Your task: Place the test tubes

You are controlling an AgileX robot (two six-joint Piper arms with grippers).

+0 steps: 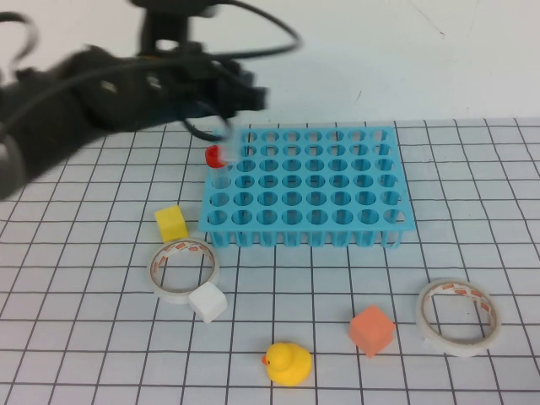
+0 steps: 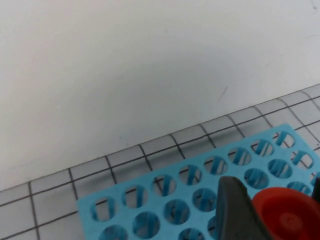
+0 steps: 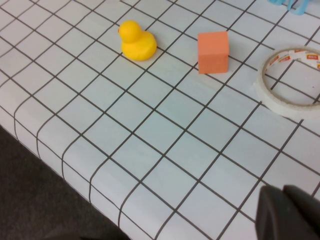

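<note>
A clear test tube with a red cap (image 1: 213,155) hangs upright over the left column of holes of the blue rack (image 1: 396,181). My left gripper (image 1: 228,135) is shut on the tube just under the cap. In the left wrist view the red cap (image 2: 285,215) sits between the dark fingers (image 2: 235,210), above the rack's holes (image 2: 150,210). I cannot tell whether the tube's lower end is inside a hole. My right gripper (image 3: 282,200) is out of the high view; it hovers shut and holding nothing over the table's near right part.
In front of the rack lie a yellow cube (image 1: 171,222), a tape roll (image 1: 183,268), a white cube (image 1: 207,301), a yellow duck (image 1: 288,364), an orange cube (image 1: 371,330) and a second tape roll (image 1: 458,316). The table's front edge (image 3: 60,165) is near the right gripper.
</note>
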